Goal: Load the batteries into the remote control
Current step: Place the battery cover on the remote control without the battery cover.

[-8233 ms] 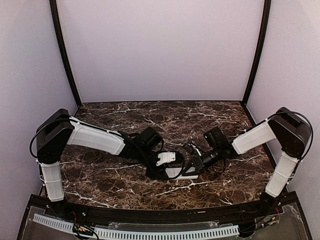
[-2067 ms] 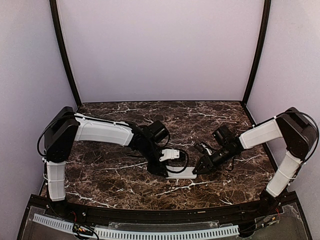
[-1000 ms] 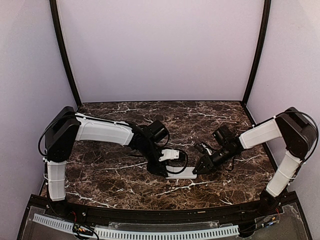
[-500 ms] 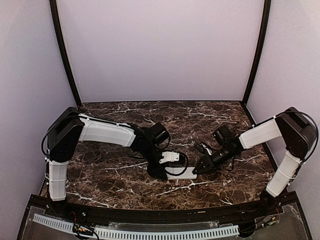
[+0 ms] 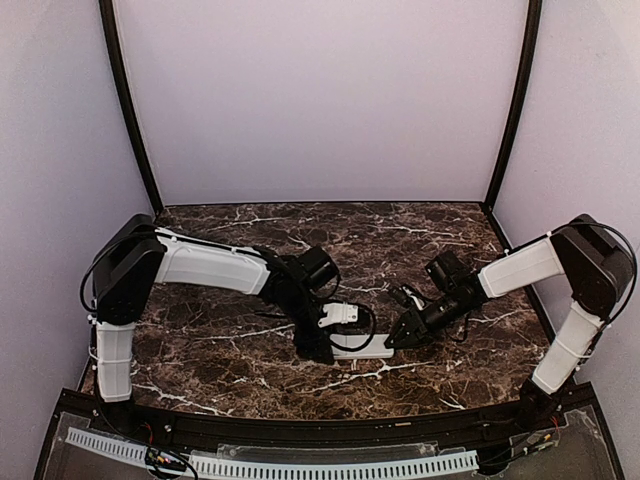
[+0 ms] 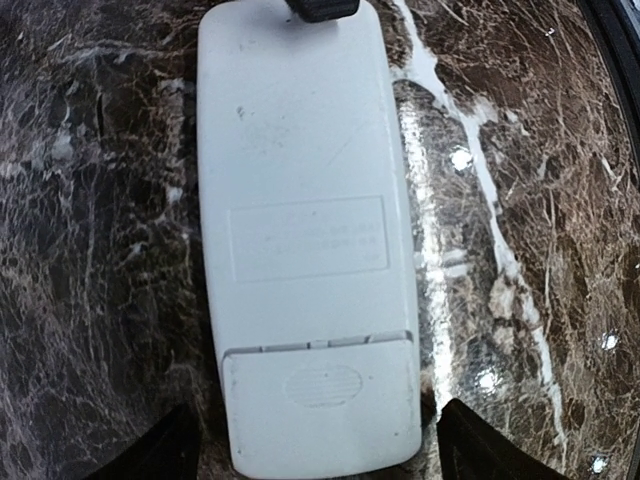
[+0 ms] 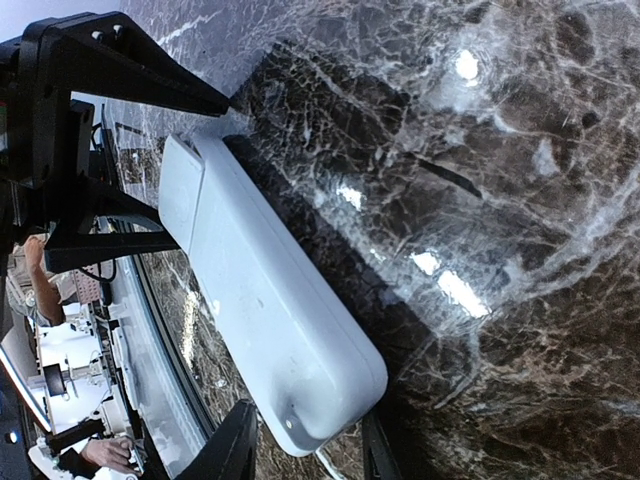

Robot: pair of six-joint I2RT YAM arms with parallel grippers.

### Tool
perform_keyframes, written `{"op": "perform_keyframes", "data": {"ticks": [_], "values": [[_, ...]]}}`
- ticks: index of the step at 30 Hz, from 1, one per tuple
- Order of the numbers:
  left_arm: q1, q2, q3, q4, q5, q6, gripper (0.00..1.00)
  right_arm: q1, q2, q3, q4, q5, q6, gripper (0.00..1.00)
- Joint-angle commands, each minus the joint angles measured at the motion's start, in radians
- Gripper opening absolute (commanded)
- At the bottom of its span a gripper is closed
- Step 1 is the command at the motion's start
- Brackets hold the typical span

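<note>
White remote control point(image 6: 305, 270) lies back-up.

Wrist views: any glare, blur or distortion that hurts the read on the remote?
Left wrist: the remote control is sharp and evenly lit, its cover seam readable; small specular spots dot the marble table beside it. Right wrist: larger glare patches on the marble, a dark shadow along the remote, strong wide-angle stretch. Top external: no glare, but the remote is tiny there.

Light's soft and even from overhead, no harsh shadows. Wrist cams warp at the edges, the glossy table point(image 7: 460, 290) throws white glare spots, and the near fingers point(image 6: 150, 455) look blurry, I think.
</note>
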Motion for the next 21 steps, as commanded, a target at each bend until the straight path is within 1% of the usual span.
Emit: {"op": "perform_keyframes", "data": {"ticks": [1,6,7,10,12,13,14,15,16,17,18,19,20,21], "values": [[0.006,-0.092,-0.075,0.008,-0.045,-0.047,0.85,0.002,-0.005,-0.009,-0.011,0.026,-0.006,0.36],[0.016,-0.201,-0.162,0.068,-0.072,-0.107,0.91,0.003,-0.007,-0.01,-0.01,0.011,-0.004,0.37],[0.017,-0.215,-0.175,0.079,-0.081,-0.118,0.95,0.002,-0.008,-0.01,-0.01,0.007,-0.003,0.37],[0.022,-0.286,-0.248,0.157,-0.11,-0.2,0.96,0.002,-0.014,-0.016,-0.006,-0.005,-0.002,0.36],[0.025,-0.336,-0.307,0.236,-0.154,-0.281,0.95,0.003,-0.018,-0.022,0.0,-0.018,0.0,0.35],[0.028,-0.354,-0.327,0.266,-0.188,-0.312,0.92,0.002,-0.021,-0.027,0.002,-0.023,0.003,0.35],[0.028,-0.389,-0.369,0.331,-0.206,-0.379,0.9,0.002,-0.024,-0.034,0.003,-0.027,0.004,0.34],[0.028,-0.405,-0.389,0.36,-0.237,-0.423,0.86,0.003,-0.028,-0.039,0.005,-0.029,0.005,0.34],[0.029,-0.435,-0.418,0.403,-0.244,-0.504,0.84,0.003,-0.032,-0.045,0.008,-0.032,0.006,0.34],[0.028,-0.447,-0.428,0.415,-0.26,-0.539,0.83,0.003,-0.035,-0.05,0.008,-0.033,0.007,0.34],[0.028,-0.469,-0.445,0.43,-0.274,-0.623,0.83,0.003,-0.037,-0.055,0.011,-0.037,0.007,0.34],[0.028,-0.479,-0.452,0.436,-0.299,-0.666,0.83,0.003,-0.039,-0.058,0.014,-0.039,0.008,0.34],[0.027,-0.497,-0.467,0.449,-0.299,-0.736,0.83,0.002,-0.038,-0.061,0.018,-0.041,0.009,0.34],[0.026,-0.507,-0.473,0.453,-0.298,-0.764,0.82,0.003,-0.036,-0.062,0.021,-0.044,0.01,0.34]]}}
